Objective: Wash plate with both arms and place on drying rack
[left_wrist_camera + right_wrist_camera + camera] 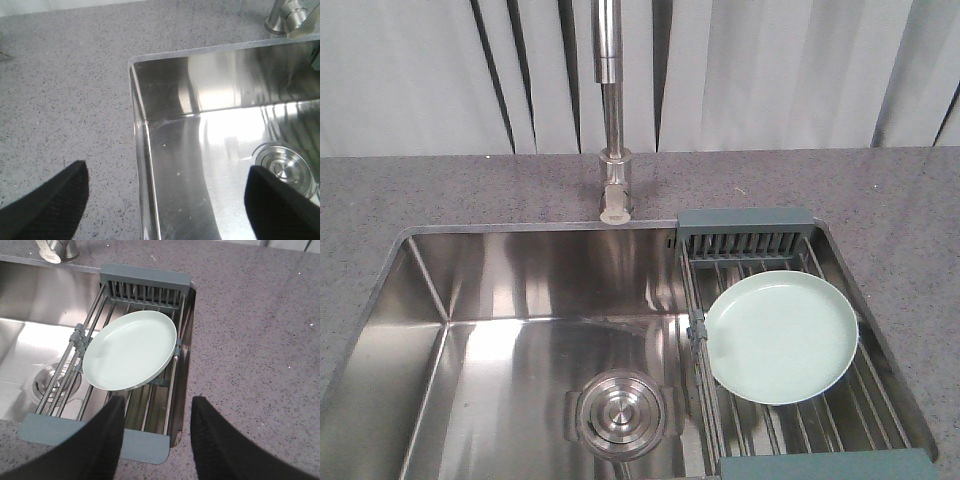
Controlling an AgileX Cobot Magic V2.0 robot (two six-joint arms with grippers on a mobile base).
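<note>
The pale mint-green plate (781,336) lies flat on the drying rack (745,228), which spans the right end of the sink. In the right wrist view the plate (131,349) rests on the rack's steel rods (145,284), just beyond my right gripper (158,405). That gripper is open, empty, and hangs over the rack's near grey-blue end piece and the counter edge. My left gripper (167,175) is open wide and empty, above the sink's left rim. Neither arm shows in the front view.
A steel sink (520,290) with a round drain (622,412) is set in a speckled grey counter (410,190). A tall steel tap (612,120) stands behind the sink. Pale curtains hang at the back.
</note>
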